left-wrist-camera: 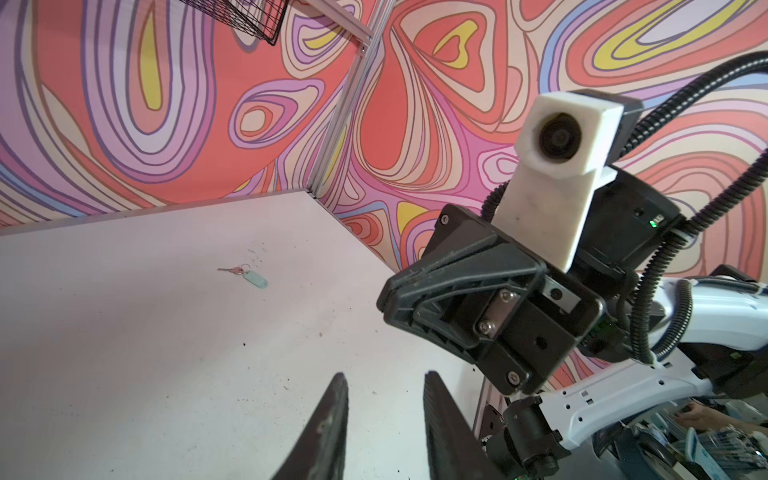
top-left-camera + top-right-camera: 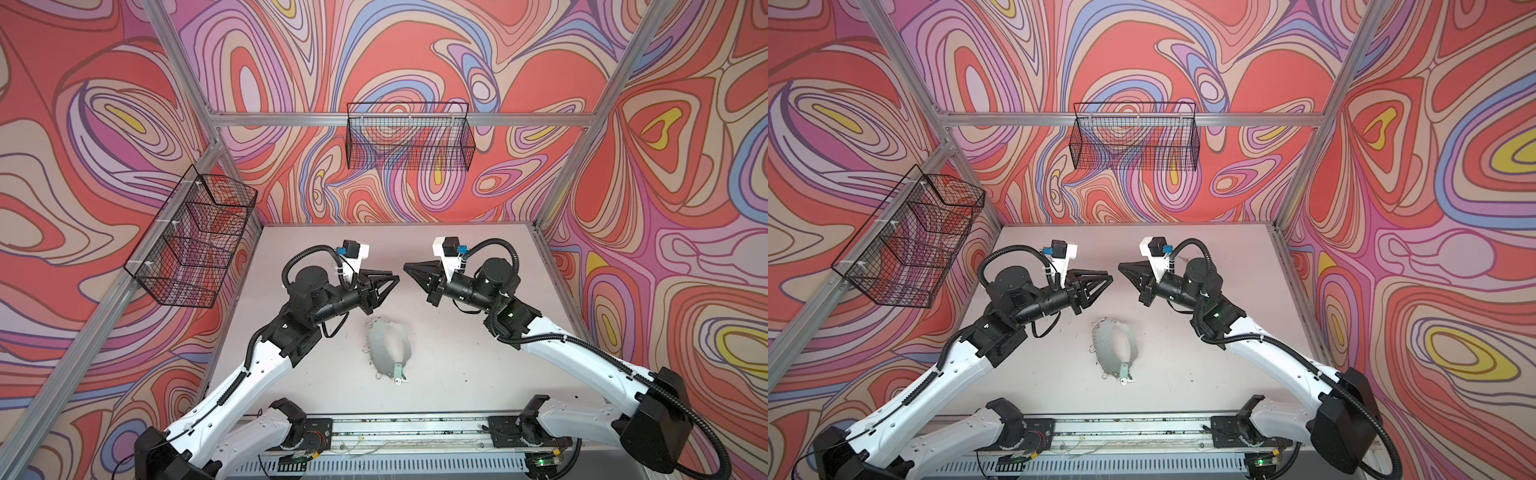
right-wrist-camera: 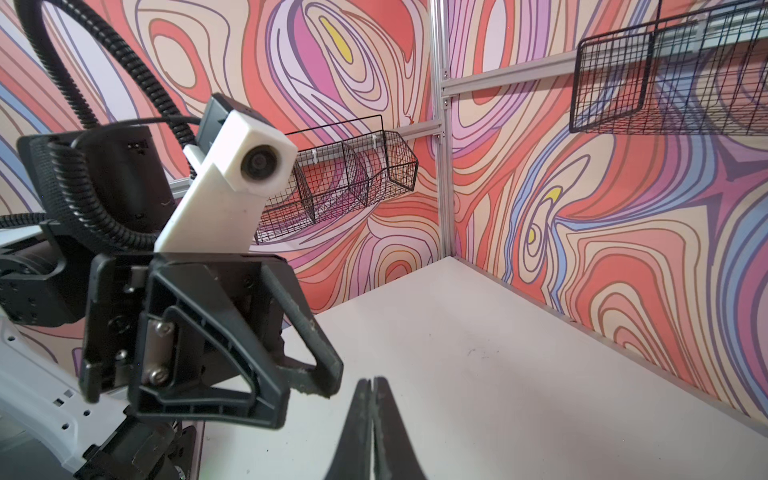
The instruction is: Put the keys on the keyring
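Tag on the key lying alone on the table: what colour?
The tag is pale mint, clearest in the left wrist view.

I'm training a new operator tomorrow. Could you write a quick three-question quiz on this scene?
1. True or false: the right gripper is shut and holds nothing.
2. Where is the keyring? A: lying on the table, near its middle. B: held up in the air. C: out of sight in every view.
3. Fill in: a key with a mint tag lies alone on the table, far from the keyring, and shows clearly in the ___ wrist view.

Key: 1 true; 2 A; 3 left.
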You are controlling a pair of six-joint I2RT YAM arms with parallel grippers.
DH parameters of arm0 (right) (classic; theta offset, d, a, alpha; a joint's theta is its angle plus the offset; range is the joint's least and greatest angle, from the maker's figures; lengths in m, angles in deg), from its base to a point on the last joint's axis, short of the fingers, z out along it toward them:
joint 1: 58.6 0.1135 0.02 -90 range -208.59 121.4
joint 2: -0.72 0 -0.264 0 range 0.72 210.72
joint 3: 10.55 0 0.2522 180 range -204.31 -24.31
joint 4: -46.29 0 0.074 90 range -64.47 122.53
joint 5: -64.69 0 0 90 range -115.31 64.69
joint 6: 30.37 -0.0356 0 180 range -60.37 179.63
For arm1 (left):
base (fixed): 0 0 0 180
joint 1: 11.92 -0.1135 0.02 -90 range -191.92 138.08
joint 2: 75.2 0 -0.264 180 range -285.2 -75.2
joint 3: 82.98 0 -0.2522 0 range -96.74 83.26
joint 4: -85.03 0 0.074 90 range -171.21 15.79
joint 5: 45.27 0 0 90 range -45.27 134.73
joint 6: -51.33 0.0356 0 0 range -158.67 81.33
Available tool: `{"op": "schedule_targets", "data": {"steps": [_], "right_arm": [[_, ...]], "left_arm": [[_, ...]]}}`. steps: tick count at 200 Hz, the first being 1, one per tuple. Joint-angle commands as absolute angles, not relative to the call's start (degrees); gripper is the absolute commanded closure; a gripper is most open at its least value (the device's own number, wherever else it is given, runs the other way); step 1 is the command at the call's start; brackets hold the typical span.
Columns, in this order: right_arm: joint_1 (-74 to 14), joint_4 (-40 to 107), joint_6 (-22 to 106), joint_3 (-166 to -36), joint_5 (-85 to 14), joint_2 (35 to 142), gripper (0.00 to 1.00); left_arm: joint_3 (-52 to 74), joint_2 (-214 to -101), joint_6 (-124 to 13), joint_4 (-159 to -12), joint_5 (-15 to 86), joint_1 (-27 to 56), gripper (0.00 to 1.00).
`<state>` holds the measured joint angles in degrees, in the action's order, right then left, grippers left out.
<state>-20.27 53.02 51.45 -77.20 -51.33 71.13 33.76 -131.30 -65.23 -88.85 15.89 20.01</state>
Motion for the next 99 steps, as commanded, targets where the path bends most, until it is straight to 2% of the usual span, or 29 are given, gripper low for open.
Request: {"op": "schedule_targets", "data": {"steps": [1,26,35,62,99], "right_arm": [[-20.19,48.69,50.66,-74.41,-48.92,73.01,1.00],[-20.13,45.17,49.31,-70.27,-46.77,73.83,1.00],[-20.19,43.63,49.27,-69.13,-47.02,74.25,0.93],[-19.69,40.78,47.59,-67.65,-47.62,77.70,0.84],[-14.32,41.06,46.11,-69.50,-46.37,85.86,0.82]], "left_arm": [[36.61,-129.68,-65.62,-86.71,24.15,19.90,0.65],[42.41,-126.44,-69.00,-88.62,32.11,18.50,0.65],[43.46,-125.85,-69.92,-88.45,32.56,17.91,0.65],[45.22,-124.74,-70.74,-85.16,36.84,17.39,0.64],[47.23,-121.86,-73.08,-78.99,44.16,16.91,0.64]]}}
